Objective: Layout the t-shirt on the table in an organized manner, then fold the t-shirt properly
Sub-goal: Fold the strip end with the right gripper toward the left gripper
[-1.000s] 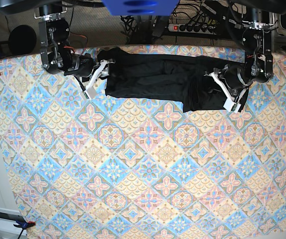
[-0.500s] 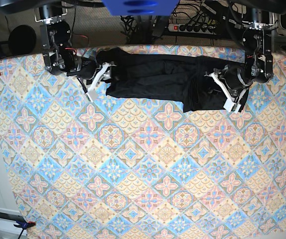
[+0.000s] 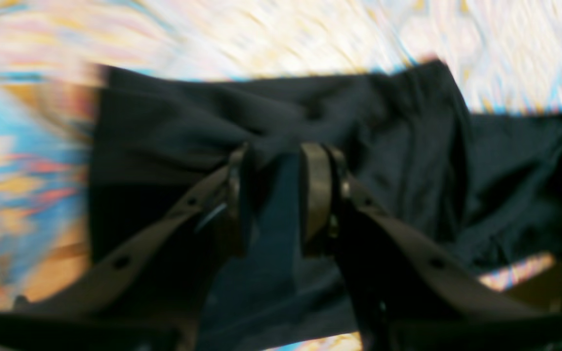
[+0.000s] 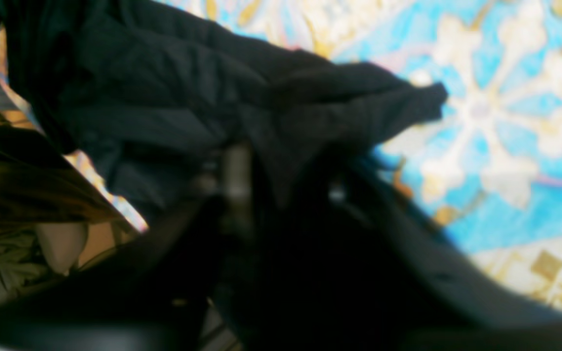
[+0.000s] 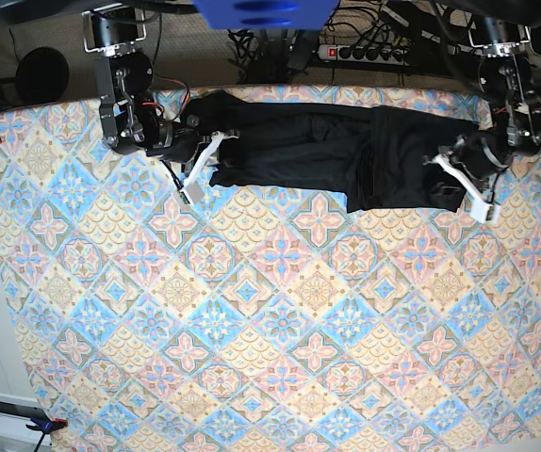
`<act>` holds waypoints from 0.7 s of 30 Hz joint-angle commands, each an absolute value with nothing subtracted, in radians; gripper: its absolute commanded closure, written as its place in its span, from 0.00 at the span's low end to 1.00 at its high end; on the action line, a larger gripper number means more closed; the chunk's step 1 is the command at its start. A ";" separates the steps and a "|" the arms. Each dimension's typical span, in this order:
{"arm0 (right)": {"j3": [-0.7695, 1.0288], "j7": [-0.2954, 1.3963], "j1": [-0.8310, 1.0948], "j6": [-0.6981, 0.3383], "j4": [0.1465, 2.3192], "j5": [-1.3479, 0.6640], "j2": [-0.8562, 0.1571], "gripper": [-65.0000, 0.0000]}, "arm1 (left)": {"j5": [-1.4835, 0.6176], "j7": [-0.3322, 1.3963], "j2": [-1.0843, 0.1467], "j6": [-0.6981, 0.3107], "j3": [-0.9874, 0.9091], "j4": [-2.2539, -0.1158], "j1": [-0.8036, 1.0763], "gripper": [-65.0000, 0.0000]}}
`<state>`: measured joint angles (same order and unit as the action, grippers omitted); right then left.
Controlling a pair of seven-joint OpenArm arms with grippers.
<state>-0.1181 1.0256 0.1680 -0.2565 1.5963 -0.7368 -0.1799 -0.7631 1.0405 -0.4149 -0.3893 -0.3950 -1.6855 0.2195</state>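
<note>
the table point(image 5: 270, 320) spreads wide and bare in front of both claws, its pastel diamond cloth filling most of the base view. the t-shirt point(image 5: 336, 155) lies as a long black band along the table's far edge, stretched between the two claws, bunched and doubled over itself, not yet laid flat.

the left gripper point(image 5: 466, 184) sits at one end of the band; in the left wrist view its jaws point(image 3: 281, 195) are part open and empty above the black cloth, which fans out ahead of the fingertips. the right gripper point(image 5: 203, 168) is at the other end. in the right wrist view point(image 4: 281, 180) the fabric lies over and between its fingers, but the picture is too blurred and dark, so i cannot tell whether the jaws have closed on the cloth.

the step in hand looks like taking hold of both ends to spread the shirt out. to do it well, i judge each claw should bite only the top layer near a corner, then both should draw the cloth toward the open table evenly, keeping it taut between them so the sleeves don't drag underneath.
</note>
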 commanded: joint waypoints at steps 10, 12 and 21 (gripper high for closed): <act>-0.122 1.124 0.205 -0.249 1.596 -0.711 -0.180 0.96 | -0.846 1.026 -0.412 -0.390 -0.559 -1.696 0.211 0.78; -0.120 1.116 0.203 -0.249 1.596 -0.711 -0.180 0.97 | -0.846 1.026 -0.412 -0.390 -0.559 -1.696 0.211 0.78; 0.081 1.118 0.199 -0.249 1.596 -0.711 -0.180 1.00 | -0.837 0.974 -0.417 -0.389 -0.561 -1.693 0.219 0.78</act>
